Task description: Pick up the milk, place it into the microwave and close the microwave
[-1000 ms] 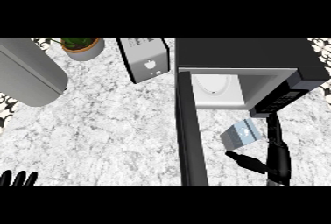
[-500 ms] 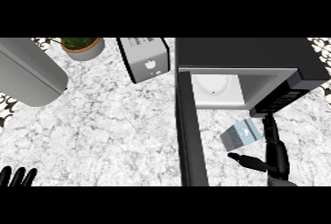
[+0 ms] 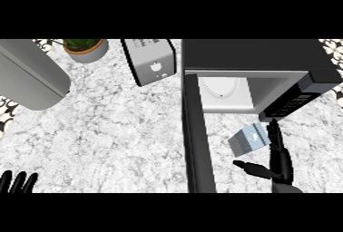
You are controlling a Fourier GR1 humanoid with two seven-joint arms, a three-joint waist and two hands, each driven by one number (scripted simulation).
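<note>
Right hand (image 3: 276, 158) sits low at the view's right, in front of the open microwave (image 3: 254, 63), fingers straight and thumb spread out to the side, holding nothing. Its fingertips reach up beside the milk (image 3: 249, 139), a small carton lying tilted on the counter (image 3: 120, 131) just below the oven's mouth; whether they touch the carton I cannot tell.

Biggest risk, as I judge it, is the microwave's open door (image 3: 198, 136), which stands edge-on just left of the milk. It hems the hand in, and a sweep of the forearm toward it could swing it further open before the carton is inside.

Next, the cavity opening is to the left of the control panel, so a carton lifted too high or held crooked might catch on the front edge.

Smaller still: the milk lies askew, so closing the fingers on a corner could spin or push it away instead of trapping it.

Left hand (image 3: 19, 182) rests open at the lower left edge, well apart from all this.
</note>
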